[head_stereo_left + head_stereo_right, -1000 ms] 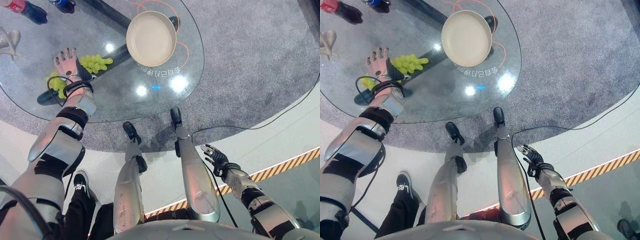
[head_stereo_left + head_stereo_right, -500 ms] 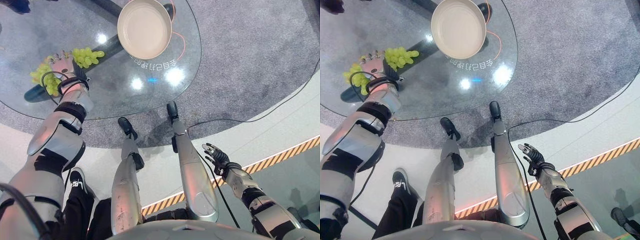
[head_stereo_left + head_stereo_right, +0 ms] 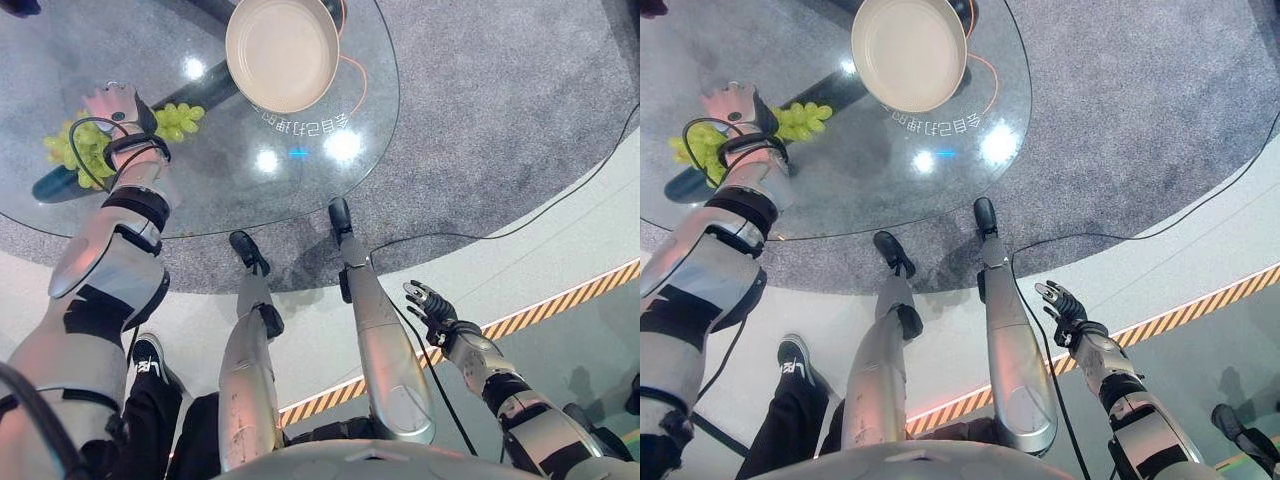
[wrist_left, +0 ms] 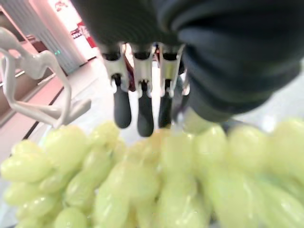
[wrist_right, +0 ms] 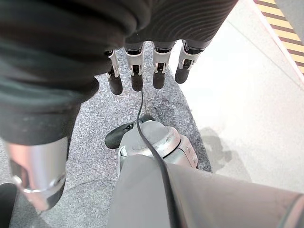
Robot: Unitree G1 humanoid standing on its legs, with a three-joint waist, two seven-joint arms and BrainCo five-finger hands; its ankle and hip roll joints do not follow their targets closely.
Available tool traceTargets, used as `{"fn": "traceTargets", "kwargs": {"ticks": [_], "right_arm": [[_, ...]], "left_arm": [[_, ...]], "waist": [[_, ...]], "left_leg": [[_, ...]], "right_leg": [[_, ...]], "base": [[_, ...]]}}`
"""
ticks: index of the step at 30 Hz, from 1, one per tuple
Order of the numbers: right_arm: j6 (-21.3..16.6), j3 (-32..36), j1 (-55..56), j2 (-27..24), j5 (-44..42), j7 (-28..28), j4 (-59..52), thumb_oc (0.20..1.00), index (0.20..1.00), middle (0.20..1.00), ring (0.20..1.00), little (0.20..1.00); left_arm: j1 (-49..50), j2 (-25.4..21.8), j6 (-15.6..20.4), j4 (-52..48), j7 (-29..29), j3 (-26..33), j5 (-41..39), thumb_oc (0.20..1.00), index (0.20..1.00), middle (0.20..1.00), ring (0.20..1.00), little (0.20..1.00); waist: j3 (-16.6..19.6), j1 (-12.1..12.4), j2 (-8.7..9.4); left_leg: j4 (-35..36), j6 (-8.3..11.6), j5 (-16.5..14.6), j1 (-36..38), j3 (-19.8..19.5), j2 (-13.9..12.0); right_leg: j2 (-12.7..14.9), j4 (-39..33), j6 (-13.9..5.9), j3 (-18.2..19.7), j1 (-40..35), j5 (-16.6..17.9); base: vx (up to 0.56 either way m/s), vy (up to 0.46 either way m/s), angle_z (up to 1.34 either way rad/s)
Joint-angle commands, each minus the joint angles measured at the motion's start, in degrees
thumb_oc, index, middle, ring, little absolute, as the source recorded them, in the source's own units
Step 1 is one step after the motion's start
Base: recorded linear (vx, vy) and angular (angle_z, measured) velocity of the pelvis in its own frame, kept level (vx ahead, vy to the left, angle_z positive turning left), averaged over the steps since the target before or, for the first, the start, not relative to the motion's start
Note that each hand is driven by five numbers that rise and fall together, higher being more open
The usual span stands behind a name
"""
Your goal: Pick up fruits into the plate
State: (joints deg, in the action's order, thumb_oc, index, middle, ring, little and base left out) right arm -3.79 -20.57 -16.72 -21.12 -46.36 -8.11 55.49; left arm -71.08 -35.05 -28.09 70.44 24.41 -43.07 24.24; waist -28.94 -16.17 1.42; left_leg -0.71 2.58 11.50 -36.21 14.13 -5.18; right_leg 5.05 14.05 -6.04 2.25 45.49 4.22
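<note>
The left hand [image 3: 110,102] is over the glass table [image 3: 230,170], directly above a bunch of green grapes [image 3: 175,117], with its palm turned down toward the fruit. In the left wrist view the fingers [image 4: 145,111] hang down with dark tips just above the top of the grapes [image 4: 142,180]; they are curling closed, but I cannot see them wrapped round any of the fruit, so the hand reads as apart, not clamped. Whether the tips actually touch the grapes I cannot tell. The grapes lie on the table in a long cluster: one part shows on the plate side of the left hand, and another part [image 3: 70,150] shows on the far side of the wrist from the plate, near the table's edge. Taking the grapes as reference, the cream-coloured plate [image 3: 283,50] sits on the same table, near but apart from them, further in from the table's edge, and it holds nothing. A white stand [image 4: 33,80] with thin curved arms shows just beyond the grapes in the left wrist view. Bright light spots reflect off the glass between the grapes and the near rim. The right hand [image 3: 432,310] is well apart from the grapes, off the table and high over the pale floor beside a yellow-and-black striped line [image 3: 560,300]; its fingers [image 5: 142,71] are straight and spread, holding nothing.
</note>
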Motion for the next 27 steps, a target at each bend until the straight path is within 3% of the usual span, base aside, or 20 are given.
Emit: {"fn": "traceTargets", "kwargs": {"ticks": [1,12,14,20,25,27], "right_arm": [[0.2,0.03,3.6,0.39,-2.38,-0.18,-2.17,1.0,1.0,1.0,1.0,1.0],[-0.23,0.08,3.75,0.84,-2.49,-0.88,-2.16,1.0,1.0,1.0,1.0,1.0],[-0.14,-0.03,3.7,0.9,-2.52,-0.88,-2.39,1.0,1.0,1.0,1.0,1.0],[0.03,-0.19,3.57,1.25,-2.62,-0.66,-2.64,1.0,1.0,1.0,1.0,1.0],[-0.03,0.29,3.93,1.07,-2.83,-0.71,-2.98,1.0,1.0,1.0,1.0,1.0],[-0.18,0.85,4.24,0.77,-2.79,-0.52,-3.05,1.0,1.0,1.0,1.0,1.0]], "left_arm": [[0.38,-2.59,-1.87,2.96,-0.36,0.77,1.74,0.2,0.2,0.2,0.2,0.2],[-0.57,-2.79,-0.92,3.84,-0.54,0.53,3.06,0.2,0.2,0.2,0.2,0.2],[-0.54,-2.69,-0.24,3.87,-0.38,0.45,3.44,1.0,1.0,1.0,1.0,1.0],[-0.42,-2.32,2.15,2.82,0.21,-0.09,4.78,1.0,1.0,1.0,1.0,1.0],[-0.46,-2.78,7.59,0.2,-1.56,-1.73,10.5,1.0,1.0,1.0,1.0,1.0],[-0.56,-3.34,11.49,-1.93,-3.01,-3.37,13.67,1.0,1.0,1.0,1.0,1.0]], "waist": [[-0.85,0.54,3.27],[-0.85,0.46,4.04],[-0.85,0.48,4.09],[-0.85,0.61,3.93],[-0.85,0.71,3.53],[-0.85,0.78,2.88]], "left_leg": [[-6.38,1.94,-5.96,-1.22,-2.38,0.51],[-5.0,2.18,-5.58,-1.5,-2.37,0.19],[-4.87,2.22,-5.5,-1.52,-2.39,0.17],[-4.56,2.23,-5.44,-1.07,-2.33,0.23],[-4.44,2.27,-5.42,-0.65,-2.22,0.33],[-4.58,2.27,-5.44,-0.54,-2.15,0.57]], "right_leg": [[-5.37,-2.15,2.61,-2.96,-1.87,1.82],[-5.3,-3.56,2.25,-3.01,-1.63,2.7],[-5.27,-3.69,2.2,-3.06,-1.64,2.82],[-5.26,-3.82,2.13,-3.05,-2.0,2.8],[-5.12,-3.92,2.02,-3.06,-2.36,2.86],[-4.97,-3.76,2.0,-2.93,-2.29,2.89]], "base": [[0.0,0.0,0.0],[0.0,0.0,0.0],[0.0,0.0,0.0],[0.0,0.0,0.0],[0.0,0.0,0.0],[0.0,0.0,0.0]]}}
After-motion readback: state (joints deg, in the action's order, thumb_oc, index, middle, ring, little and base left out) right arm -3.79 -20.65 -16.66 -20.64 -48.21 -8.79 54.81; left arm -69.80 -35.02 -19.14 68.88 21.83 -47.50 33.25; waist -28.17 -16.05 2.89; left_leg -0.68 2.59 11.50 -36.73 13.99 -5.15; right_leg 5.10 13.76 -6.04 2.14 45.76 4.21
